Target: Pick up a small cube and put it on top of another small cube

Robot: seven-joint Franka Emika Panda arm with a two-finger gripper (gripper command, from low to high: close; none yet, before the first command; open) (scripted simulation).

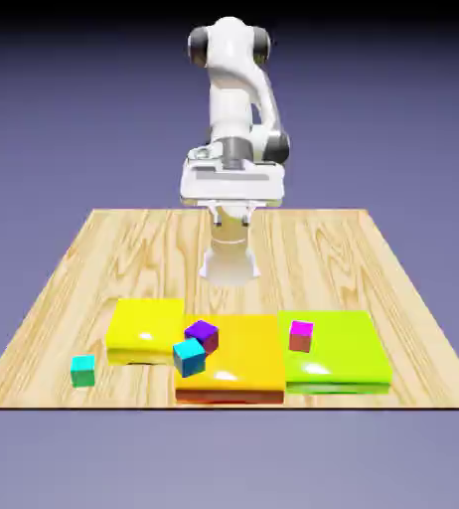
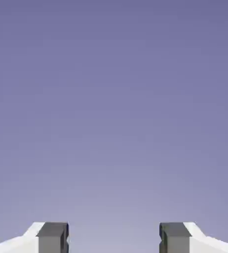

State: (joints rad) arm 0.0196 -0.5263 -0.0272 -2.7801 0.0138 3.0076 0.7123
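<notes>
The small cube (image 1: 82, 370), turquoise with greenish sides, sits alone on the wooden table (image 1: 392, 268) near the front corner at the exterior view's left. My gripper (image 1: 232, 213) hangs high above the table's near half, well away from every cube. In the hand view the gripper (image 2: 114, 238) is open: its grey fingertips (image 2: 53, 237) stand wide apart with only the plain backdrop between them. No cube shows in that view.
Three flat slabs lie side by side near the front: yellow (image 1: 144, 323), orange (image 1: 235, 366) and green (image 1: 343, 348). A cyan cube with blue faces (image 1: 189, 356) and a purple cube (image 1: 203, 335) rest on the orange slab's left part. A magenta cube (image 1: 300, 335) stands on the green slab.
</notes>
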